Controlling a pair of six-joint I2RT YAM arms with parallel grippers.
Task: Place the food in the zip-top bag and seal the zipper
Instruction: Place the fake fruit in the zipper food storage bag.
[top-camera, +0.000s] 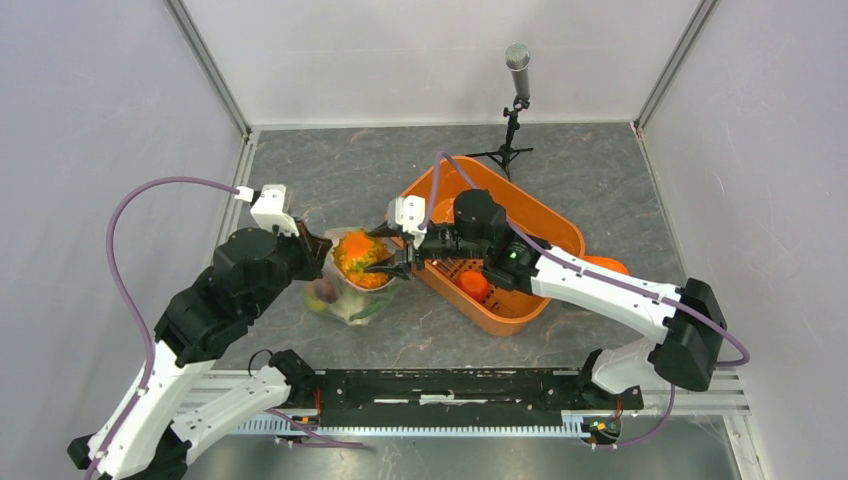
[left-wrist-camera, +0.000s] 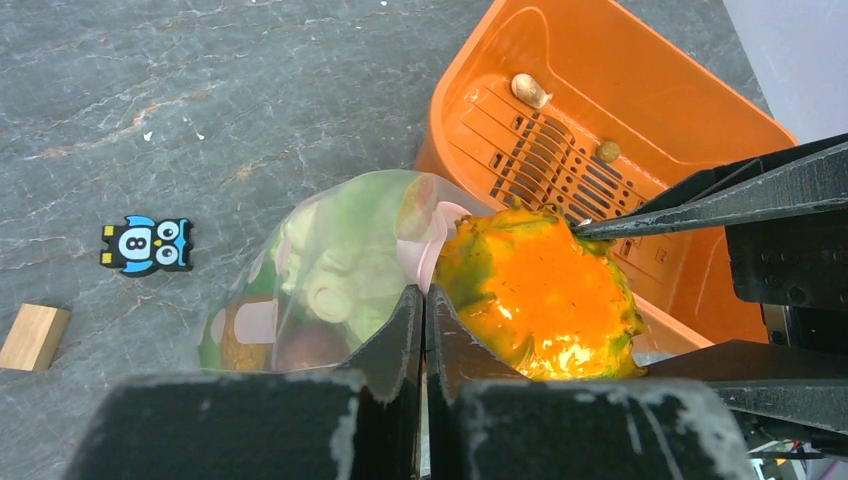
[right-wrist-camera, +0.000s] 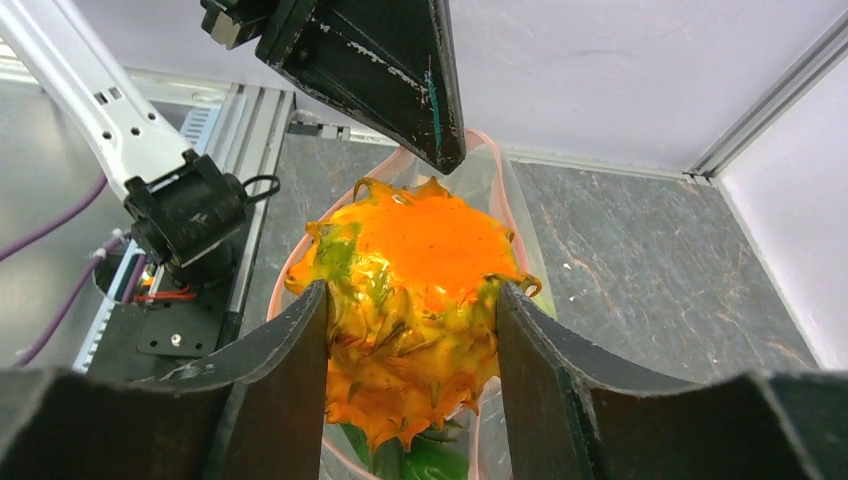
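The clear zip-top bag (top-camera: 345, 298) lies left of the basket and holds a green-white cabbage (left-wrist-camera: 335, 270), a purple fruit (left-wrist-camera: 305, 348) and green pieces. My left gripper (left-wrist-camera: 425, 296) is shut on the bag's pinkish zipper strip (left-wrist-camera: 430, 240) and holds the mouth up; it also shows in the top view (top-camera: 322, 256). My right gripper (right-wrist-camera: 410, 295) is shut on the orange pineapple (right-wrist-camera: 420, 250), held in the bag's mouth (top-camera: 360, 255). The pink rim (right-wrist-camera: 512, 225) rings the pineapple, with a green piece (right-wrist-camera: 432, 460) below.
The orange slotted basket (top-camera: 545, 225) stands right of the bag, with an orange piece (top-camera: 474, 285) and small beige bits (left-wrist-camera: 530, 90) in it. An owl block (left-wrist-camera: 146, 243) and a wooden block (left-wrist-camera: 33, 337) lie left of the bag. A microphone stand (top-camera: 515, 100) is at the back.
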